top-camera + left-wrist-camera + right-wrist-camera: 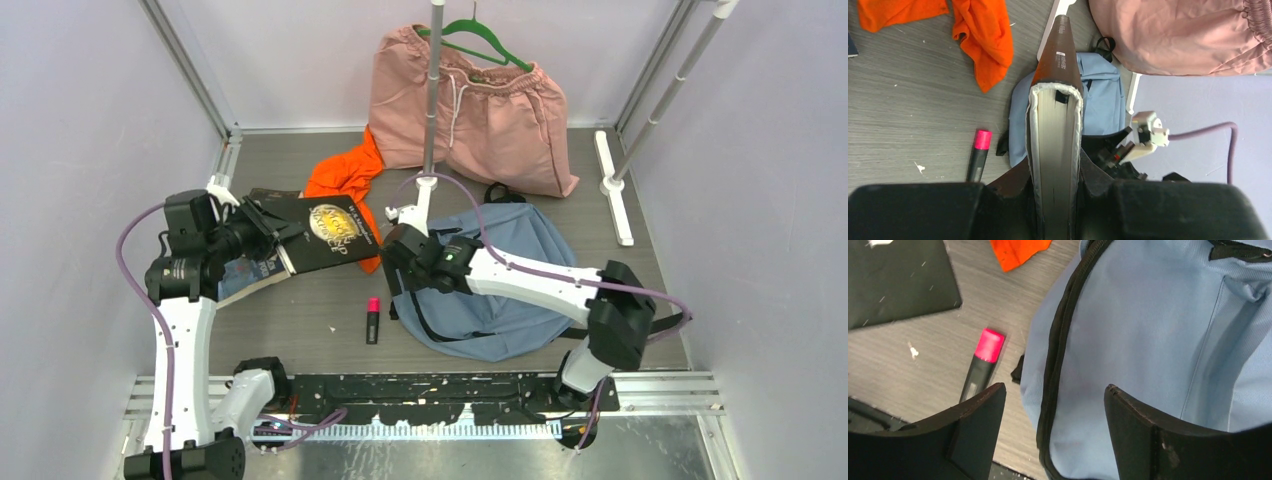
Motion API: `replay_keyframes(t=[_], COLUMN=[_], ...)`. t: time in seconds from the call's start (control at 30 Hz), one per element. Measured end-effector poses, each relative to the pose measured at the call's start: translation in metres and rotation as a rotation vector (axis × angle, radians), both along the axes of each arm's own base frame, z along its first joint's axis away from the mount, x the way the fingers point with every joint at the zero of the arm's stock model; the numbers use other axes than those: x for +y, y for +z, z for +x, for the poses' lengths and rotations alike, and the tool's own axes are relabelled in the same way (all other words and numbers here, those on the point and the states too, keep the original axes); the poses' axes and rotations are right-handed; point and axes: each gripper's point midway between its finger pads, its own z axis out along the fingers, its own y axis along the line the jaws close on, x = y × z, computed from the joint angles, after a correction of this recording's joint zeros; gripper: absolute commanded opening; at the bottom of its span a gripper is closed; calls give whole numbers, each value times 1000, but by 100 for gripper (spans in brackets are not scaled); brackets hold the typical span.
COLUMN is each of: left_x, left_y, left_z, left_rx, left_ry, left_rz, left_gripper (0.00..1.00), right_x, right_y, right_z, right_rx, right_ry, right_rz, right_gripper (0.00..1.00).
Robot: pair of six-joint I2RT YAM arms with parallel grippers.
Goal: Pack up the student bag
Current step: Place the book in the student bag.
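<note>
The job looked to be at an early stage. The student bag [515,235] lay flat on the desk [300,320] in the centre-right of the overhead frame, and nothing could be seen going into it. Its black zipper [1058,340] ran as one dark line down the bag's left edge in the right wrist view. It looked shut along the run that showed, though the far end was out of sight.

The right tool [1054,387] hung directly over that zipper edge with its fingers [978,415] spread wide and nothing between them but the fabric below. Whether they touched the cloth could not be told.

The left tool [1055,200] pinched a black hardback book [320,235] by its page edge, spine pointing away from the wrist camera. Seen from overhead, the book sat at centre-left of the frame, apart from the bag.

A pink-capped highlighter [373,320] lay loose on the desk just left of the bag, between the two arms. An orange garment [345,175] and pink shorts [500,110] lay toward the top of the frame.

So one item was picked up and the bag was being approached. By my reading, what remained was opening the bag, sliding the book in, then fetching the highlighter and closing the zipper.
</note>
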Motion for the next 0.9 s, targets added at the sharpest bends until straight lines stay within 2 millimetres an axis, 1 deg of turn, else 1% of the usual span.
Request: replay_keyframes(t=[0.1,0.13,0.2,0.33,0.37,0.4,0.47,0.53,0.63,0.7,0.9], left_x=[0,0,-1,-1,-2,-3,-4,-6,-11,-15,-34], left_y=[0,-1,-4,-11,-13,-15,-18,-20,-18,-15,-7], left_z=[0,0,-1,-2,-2,-2,-2,-2,-1,-1,1], left_rx=[0,1,8,25,28,31,34,31,16,-1,-35], left_ry=[-3,-3,-5,-7,-9,-12,-18,-29,-57,-83,-175], left_rz=[0,-1,-3,-9,-12,-17,-25,-34,-55,-73,-151], left_gripper=[0,0,0,0,0,0,0,0,0,0,0], right_x=[5,4,0,-5,-7,-9,-14,-19,-27,-33,-52], right_y=[-13,-16,-20,-18,-18,-17,-14,-7,14,35,116], right_z=[9,11,13,18,19,20,21,20,21,20,13], right_rx=[-6,-10,-19,-45,-52,-61,-76,-92,-132,-167,-290], right_ry=[-9,-11,-19,-42,-50,-58,-74,-84,-104,-117,-144], right_rz=[-49,-63,-91,-113,-117,-118,-119,-107,-64,-12,211], right_gripper=[63,58,46,18,9,2,1,1,1,1,1])
